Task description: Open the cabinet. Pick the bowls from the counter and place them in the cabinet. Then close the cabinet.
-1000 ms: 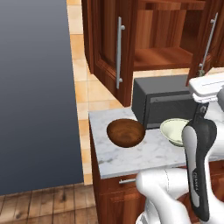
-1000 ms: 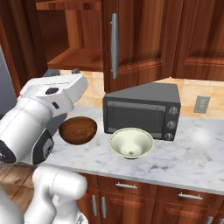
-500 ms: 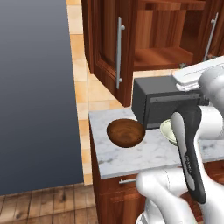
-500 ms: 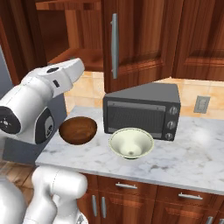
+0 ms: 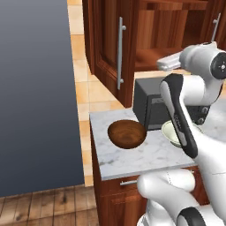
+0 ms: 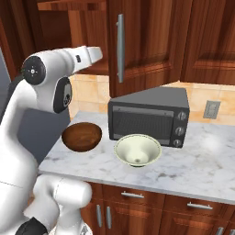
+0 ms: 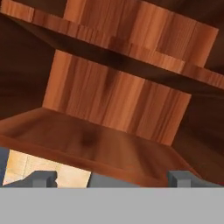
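Claw (image 7: pixel 109 179) spread wide, empty, touching nothing; its two dark tips point into the open dark reddish-brown wooden wall cabinet (image 7: pixel 113 100), toward the lower shelf and back panel. Cabinet doors stand open, swung out toward the near side, long silver bar handles (image 5: pixel 119 53) upright. Dark brown wood-look round bowl (image 5: pixel 127 133) sits mouth up at the left end of the white-grey marble bench (image 5: pixel 145 156). Pale cream-green glossy bowl (image 6: pixel 137 150) mouth up, right of it, well apart, just in front of the black microwave (image 6: pixel 149 117).
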